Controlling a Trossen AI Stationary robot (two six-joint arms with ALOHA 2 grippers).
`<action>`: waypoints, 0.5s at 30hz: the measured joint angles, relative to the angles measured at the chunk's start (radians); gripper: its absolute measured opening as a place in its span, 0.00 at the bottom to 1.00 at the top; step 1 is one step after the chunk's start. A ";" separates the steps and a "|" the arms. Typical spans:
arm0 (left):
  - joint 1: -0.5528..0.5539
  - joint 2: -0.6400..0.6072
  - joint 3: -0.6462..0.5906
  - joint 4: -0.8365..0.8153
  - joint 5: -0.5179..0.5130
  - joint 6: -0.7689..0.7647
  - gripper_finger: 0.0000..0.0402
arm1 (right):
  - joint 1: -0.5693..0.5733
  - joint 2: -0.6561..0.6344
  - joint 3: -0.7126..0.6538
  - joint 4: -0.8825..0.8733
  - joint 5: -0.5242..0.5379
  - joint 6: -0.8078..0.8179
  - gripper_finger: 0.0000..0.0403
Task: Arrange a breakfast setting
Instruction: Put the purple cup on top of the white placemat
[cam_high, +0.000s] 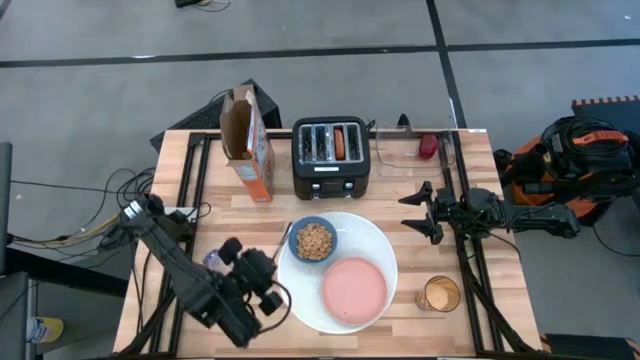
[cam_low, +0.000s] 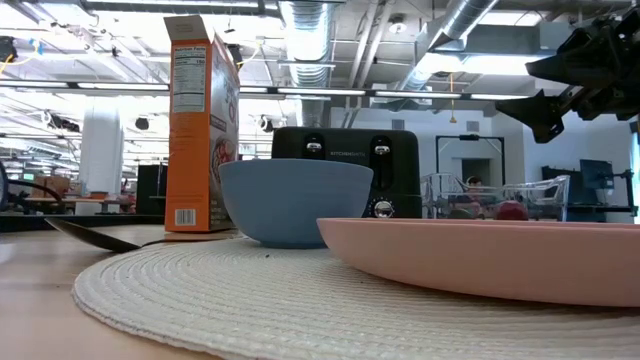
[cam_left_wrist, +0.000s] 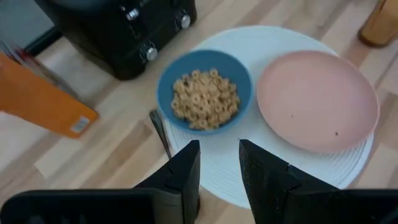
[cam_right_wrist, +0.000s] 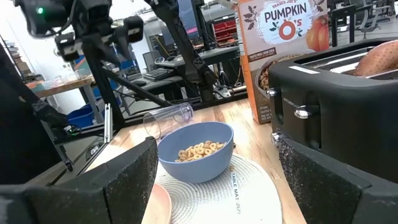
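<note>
The big white round plate (cam_high: 375, 240), woven like a mat, lies at the table's front middle. On it stand the small blue bowl (cam_high: 312, 240) with cereal rings and the pink saucer (cam_high: 354, 290). The metal spoon (cam_high: 283, 243) lies at the plate's left rim. The clear purplish tumbler (cam_right_wrist: 168, 118) lies on its side left of the plate (cam_high: 213, 262). The orange cereal box (cam_high: 250, 150) stands at the far left. The round toasted bread (cam_high: 340, 142) sticks out of a toaster slot. My left gripper (cam_high: 272, 292) is open and empty beside the plate's left edge (cam_left_wrist: 219, 149). My right gripper (cam_high: 418, 212) is open and empty, raised right of the plate (cam_right_wrist: 216, 149).
The black four-slot toaster (cam_high: 331, 158) stands behind the plate. An amber glass (cam_high: 438, 294) stands at the front right. A clear container with something red in it (cam_high: 420, 148) sits at the far right. Bare wood lies between the tumbler and the cereal box.
</note>
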 joint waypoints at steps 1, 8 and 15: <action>0.009 -0.015 0.000 0.000 0.000 0.011 0.25 | 0.000 0.000 0.000 0.000 0.000 0.000 0.88; 0.043 -0.148 0.000 0.001 -0.013 0.078 0.25 | 0.000 0.000 0.000 0.044 0.020 0.076 0.88; 0.000 -0.297 0.000 0.001 -0.091 0.086 0.25 | -0.001 0.000 0.000 0.283 0.155 0.515 0.88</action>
